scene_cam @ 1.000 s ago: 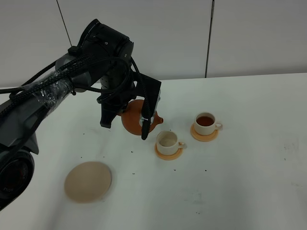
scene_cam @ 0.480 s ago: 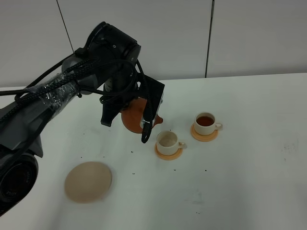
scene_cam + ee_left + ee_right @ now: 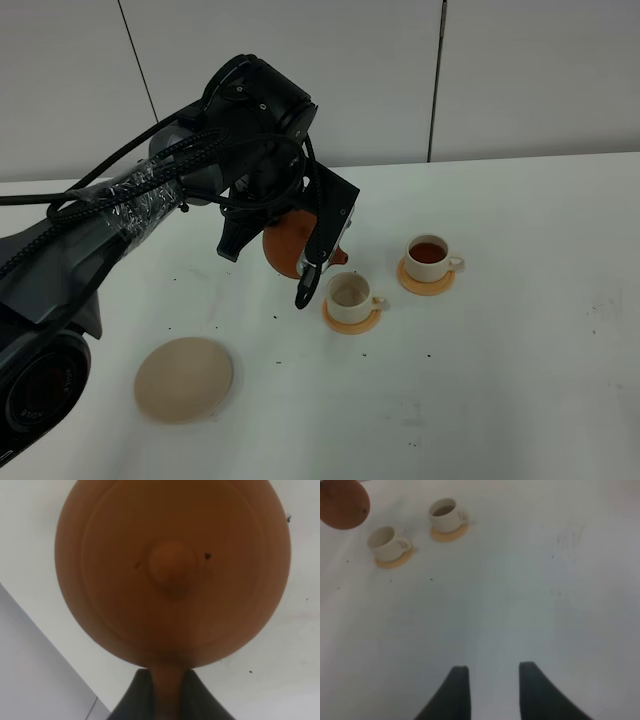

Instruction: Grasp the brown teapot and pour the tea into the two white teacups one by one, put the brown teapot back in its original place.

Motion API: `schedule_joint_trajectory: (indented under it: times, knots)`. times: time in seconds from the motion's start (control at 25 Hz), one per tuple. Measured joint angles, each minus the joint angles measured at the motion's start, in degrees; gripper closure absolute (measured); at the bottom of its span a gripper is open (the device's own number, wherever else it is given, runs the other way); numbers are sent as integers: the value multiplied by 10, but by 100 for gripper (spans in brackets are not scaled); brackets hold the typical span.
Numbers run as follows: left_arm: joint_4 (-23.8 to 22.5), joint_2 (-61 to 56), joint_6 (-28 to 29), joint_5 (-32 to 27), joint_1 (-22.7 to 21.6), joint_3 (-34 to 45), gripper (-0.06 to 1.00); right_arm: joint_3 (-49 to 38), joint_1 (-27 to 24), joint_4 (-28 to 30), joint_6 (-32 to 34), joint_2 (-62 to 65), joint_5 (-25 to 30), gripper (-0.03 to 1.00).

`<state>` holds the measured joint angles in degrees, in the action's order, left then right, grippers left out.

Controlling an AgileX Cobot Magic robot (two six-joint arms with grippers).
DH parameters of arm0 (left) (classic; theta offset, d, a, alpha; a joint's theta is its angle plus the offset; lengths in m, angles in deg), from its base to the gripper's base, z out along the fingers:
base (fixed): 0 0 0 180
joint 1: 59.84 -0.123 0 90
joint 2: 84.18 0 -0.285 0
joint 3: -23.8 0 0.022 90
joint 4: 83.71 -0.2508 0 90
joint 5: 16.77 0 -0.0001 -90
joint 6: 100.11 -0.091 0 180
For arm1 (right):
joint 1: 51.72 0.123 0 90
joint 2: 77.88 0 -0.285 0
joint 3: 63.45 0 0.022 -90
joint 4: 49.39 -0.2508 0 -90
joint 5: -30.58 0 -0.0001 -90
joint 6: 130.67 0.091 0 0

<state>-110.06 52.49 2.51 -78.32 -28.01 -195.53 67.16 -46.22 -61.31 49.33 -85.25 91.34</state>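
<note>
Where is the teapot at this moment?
In the high view the teapot is left of centre, held off the table by the left gripper, just left of and behind the near cup, with its spout toward that cup.

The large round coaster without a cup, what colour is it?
The coaster is pale beige-tan, clearest in the exterior high view.

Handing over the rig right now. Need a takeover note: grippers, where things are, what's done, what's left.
Grippers: left gripper shut on the brown teapot by its handle, teapot raised and tipped beside the near teacup. The right gripper is open and empty, over the table.
Cups: far teacup holds tea; near teacup looks empty.
Done: far teacup poured.
Left: fill near teacup, set teapot on the beige coaster.
</note>
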Motion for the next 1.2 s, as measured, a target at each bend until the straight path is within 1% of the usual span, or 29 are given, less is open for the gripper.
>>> schedule_joint_trajectory:
  times: [0.24, 0.44, 0.6, 0.72, 0.88, 1.2]
  knots:
    - [-15, 0, -5, 4, 0, 0, 78, 0, 0, 0, 0, 0, 0, 73]
    - [-21, 0, -26, 8, 0, 0, 78, 0, 0, 0, 0, 0, 0, 73]
    - [-22, 0, -30, 9, 0, 0, 78, 0, 0, 0, 0, 0, 0, 73]
    - [-30, 0, -34, 9, 3, 0, 78, 0, 0, 0, 0, 0, 0, 73]
    - [-56, 0, -44, 9, 19, 0, 78, 0, 0, 0, 0, 0, 0, 73]
    - [-58, 0, -59, -2, 27, 0, 78, 0, 0, 0, 0, 0, 0, 73]
